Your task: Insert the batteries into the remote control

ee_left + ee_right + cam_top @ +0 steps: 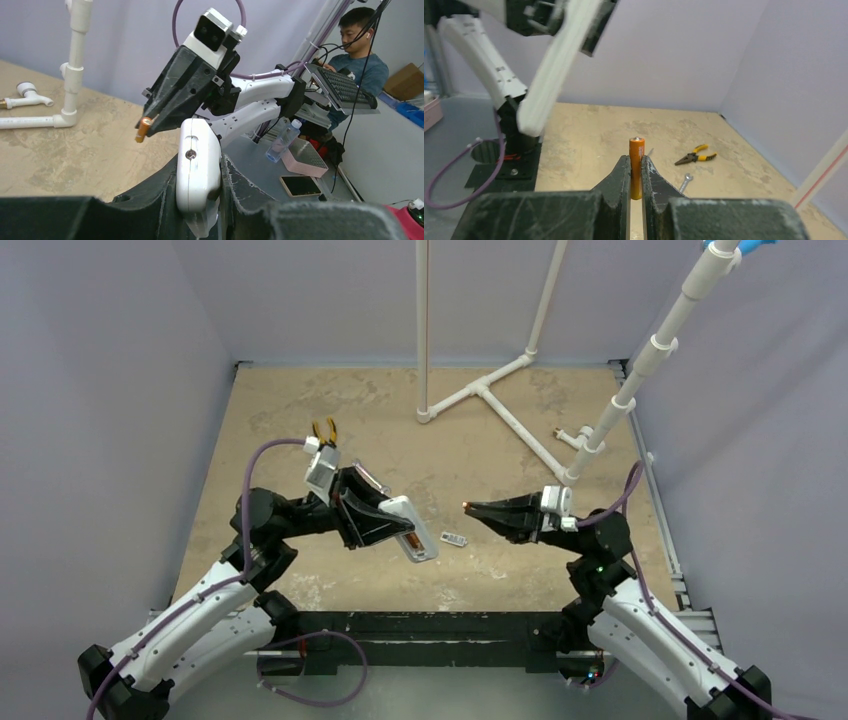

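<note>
Sandy tabletop (pixel 300 420). Slim white plastic remote control (pixel 197 170) clamped in left gripper (pixel 388 523), steadied midair; orange-copper cylindrical battery (pixel 636 160) pinched in right gripper (pixel 635 175) opposite, ready for insertion.

The slim white remote control (pixel 197 165) looks like smooth, glossy plastic. The small orange battery (pixel 636 165) has a metallic sheen; the tan tabletop (pixel 290 410) is matt and mottled.

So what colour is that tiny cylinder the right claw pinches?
Orange, silvery-tipped battery; clearest in right wrist view.
</note>
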